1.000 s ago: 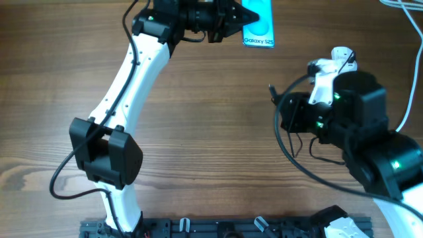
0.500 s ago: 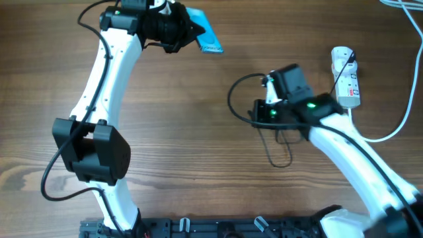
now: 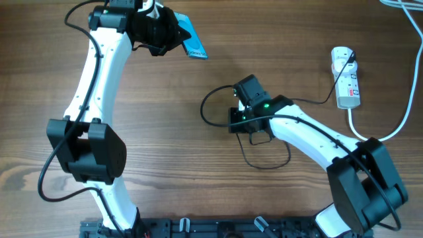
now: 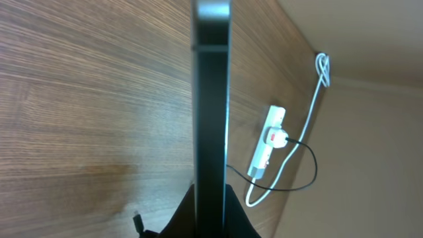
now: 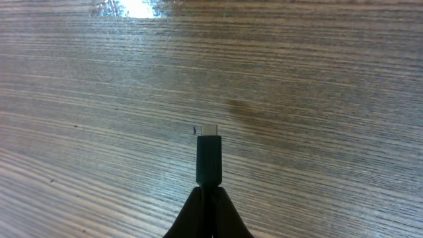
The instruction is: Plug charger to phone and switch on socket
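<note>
Phone (image 3: 193, 42) pinched edge-on by left gripper (image 3: 176, 34), well left of socket (image 3: 347, 79). Right gripper (image 5: 210, 197), between them, clamps charger (image 5: 210, 157) tip; only right wrist view shows its metal connector; overhead and left wrist views show the cable running to socket.

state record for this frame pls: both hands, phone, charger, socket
left hand: shut on phone, upper left of table
phone: tilted in overhead view, edge-on in left wrist view
right hand: shut on charger, mid-table
charger: tip sticks out past the fingers, apart from phone; cable loops on table and runs to socket
socket: lying at right side of table; switch state cannot tell
charger in phone: not yet
</note>
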### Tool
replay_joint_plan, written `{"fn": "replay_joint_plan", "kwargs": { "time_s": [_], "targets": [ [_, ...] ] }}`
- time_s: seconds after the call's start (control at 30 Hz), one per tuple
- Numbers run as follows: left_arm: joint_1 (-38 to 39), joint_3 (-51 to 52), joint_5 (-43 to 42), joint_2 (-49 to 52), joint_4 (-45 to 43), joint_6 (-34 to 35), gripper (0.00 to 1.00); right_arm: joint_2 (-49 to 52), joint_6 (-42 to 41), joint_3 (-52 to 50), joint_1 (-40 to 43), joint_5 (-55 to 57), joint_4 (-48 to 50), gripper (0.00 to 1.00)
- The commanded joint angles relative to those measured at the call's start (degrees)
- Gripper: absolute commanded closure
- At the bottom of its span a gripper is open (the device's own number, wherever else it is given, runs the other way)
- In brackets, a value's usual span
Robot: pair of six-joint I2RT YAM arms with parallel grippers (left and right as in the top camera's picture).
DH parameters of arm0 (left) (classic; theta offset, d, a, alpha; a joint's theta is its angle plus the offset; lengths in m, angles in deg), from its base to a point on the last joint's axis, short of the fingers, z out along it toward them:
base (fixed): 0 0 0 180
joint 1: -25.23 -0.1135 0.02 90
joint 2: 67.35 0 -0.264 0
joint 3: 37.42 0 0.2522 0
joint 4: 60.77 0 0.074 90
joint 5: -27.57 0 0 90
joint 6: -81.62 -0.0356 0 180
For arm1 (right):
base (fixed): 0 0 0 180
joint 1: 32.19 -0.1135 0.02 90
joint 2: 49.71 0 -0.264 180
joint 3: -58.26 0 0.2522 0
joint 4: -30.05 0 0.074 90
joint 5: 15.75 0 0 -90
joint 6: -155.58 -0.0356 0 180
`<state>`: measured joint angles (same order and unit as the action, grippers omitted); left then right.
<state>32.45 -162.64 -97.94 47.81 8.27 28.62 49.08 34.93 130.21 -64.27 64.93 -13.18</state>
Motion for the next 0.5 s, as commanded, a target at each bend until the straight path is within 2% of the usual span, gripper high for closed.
{"fn": "replay_joint_plan", "kwargs": {
  "time_s": [0.0,0.3,0.33,0.37,0.4,0.47],
  "targets": [
    [-0.02,-0.28,2.38,-1.81,-0.37,-2.27,0.96,1.88,-1.51,-0.57,-0.61,4.22,0.31,0.95],
    [-0.07,-0.28,2.40,-1.81,-0.31,-2.27,0.96,4.85,-3.89,-2.34,-0.66,4.42,2.58,0.95],
    [-0.07,-0.28,2.40,-1.81,-0.28,-2.27,0.96,4.90,-3.87,-2.45,-0.66,4.39,2.62,0.92],
    [-0.07,-0.28,2.40,-1.81,-0.22,-2.27,0.96,4.90,-3.91,-2.45,-0.66,4.17,2.62,0.87],
    [-0.07,-0.28,2.40,-1.81,-0.17,-2.27,0.96,4.87,-3.87,-2.43,-0.66,3.67,2.60,0.78],
    [-0.07,-0.28,2.40,-1.81,-0.17,-2.27,0.96,4.83,-3.89,-2.34,-0.66,2.21,2.60,0.50]
  ]
}}
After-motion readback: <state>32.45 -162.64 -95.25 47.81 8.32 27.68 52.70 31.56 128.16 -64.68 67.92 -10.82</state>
